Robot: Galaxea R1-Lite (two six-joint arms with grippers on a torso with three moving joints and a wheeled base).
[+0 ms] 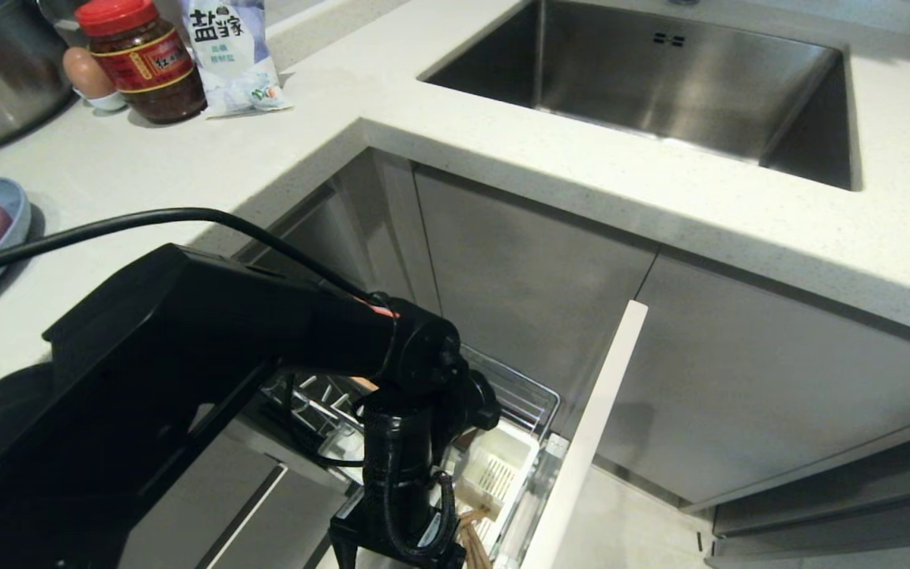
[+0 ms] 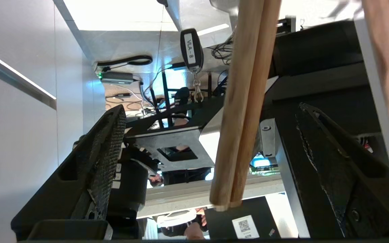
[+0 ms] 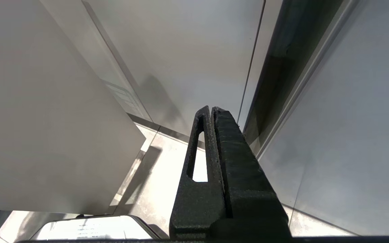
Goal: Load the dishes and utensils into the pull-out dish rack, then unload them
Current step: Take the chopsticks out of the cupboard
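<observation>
Low in the frame's centre, the left gripper (image 2: 211,148) hangs spread wide around the chopsticks (image 2: 240,111) standing in the pull-out dish rack (image 1: 514,395), seemingly an unloading pick: next, clamp and lift.

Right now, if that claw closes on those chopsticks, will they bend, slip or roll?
The chopsticks look like stiff wood, so probably no bending. They are slim and round, so one might roll or slide past the other. The open left claw has ribbed fingers, which should help hold them.
</observation>
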